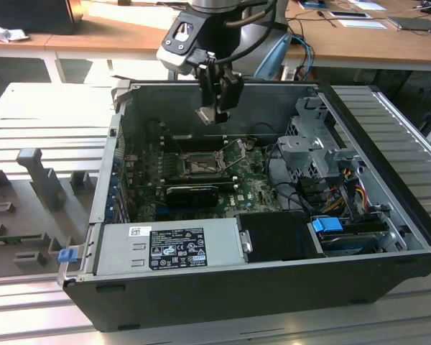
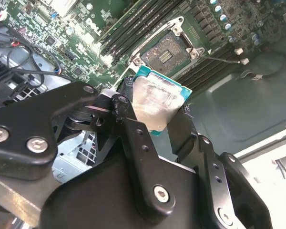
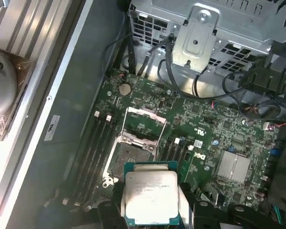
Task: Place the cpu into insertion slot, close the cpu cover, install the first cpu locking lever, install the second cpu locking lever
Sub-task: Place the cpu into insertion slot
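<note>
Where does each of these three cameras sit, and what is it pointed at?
Exterior view: off the arm, looking down at a slant into the open computer case; the arm's end and gripper hang above the board.
First wrist view: on the arm, looking down past the held chip at the socket; the gripper shows around the chip.
Second wrist view: on the arm, looking along the black fingers at the chip, socket beyond.
Both wrist views share the chip and the socket.
</note>
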You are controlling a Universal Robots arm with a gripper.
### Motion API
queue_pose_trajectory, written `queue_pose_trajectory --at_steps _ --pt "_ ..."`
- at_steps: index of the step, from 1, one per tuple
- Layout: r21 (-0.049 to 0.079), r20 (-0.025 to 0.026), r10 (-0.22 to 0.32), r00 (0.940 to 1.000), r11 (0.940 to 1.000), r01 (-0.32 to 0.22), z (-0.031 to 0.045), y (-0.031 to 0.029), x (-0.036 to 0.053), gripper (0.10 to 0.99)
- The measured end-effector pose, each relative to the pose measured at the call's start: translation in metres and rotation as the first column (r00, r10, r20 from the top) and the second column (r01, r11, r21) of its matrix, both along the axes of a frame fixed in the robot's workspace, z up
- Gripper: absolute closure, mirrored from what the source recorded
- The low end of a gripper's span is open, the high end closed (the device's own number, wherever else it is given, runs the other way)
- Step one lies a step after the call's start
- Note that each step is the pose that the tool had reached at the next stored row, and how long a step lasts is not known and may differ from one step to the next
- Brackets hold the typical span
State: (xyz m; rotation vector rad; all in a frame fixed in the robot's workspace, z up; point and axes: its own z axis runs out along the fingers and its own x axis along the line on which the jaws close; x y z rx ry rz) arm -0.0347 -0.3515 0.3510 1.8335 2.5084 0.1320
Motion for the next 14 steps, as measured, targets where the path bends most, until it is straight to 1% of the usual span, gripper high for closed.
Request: queue_pose_trajectory --at_steps 2,3,6,9,14 --pt "0.000 -0.0001 -0.042 0.9991 0.9991 0.042 -0.0009 0.0000 0.0000 0.557" --pt "0.000 -0.0007 -0.051 0.9987 0.9987 0.051 -0.0017 0.0000 0.0001 0.557" --pt "-0.002 -0.0039 -0.056 0.9984 0.9985 0.056 -0.0042 0.0000 0.0002 0.557" --pt "-0.002 -0.0039 -0.062 0.9981 0.9981 0.062 -0.0046 0.0000 0.0003 0.557" --pt "-0.002 -0.0039 -0.087 0.9962 0.9962 0.087 -0.0051 0.0000 0.0003 0.557"
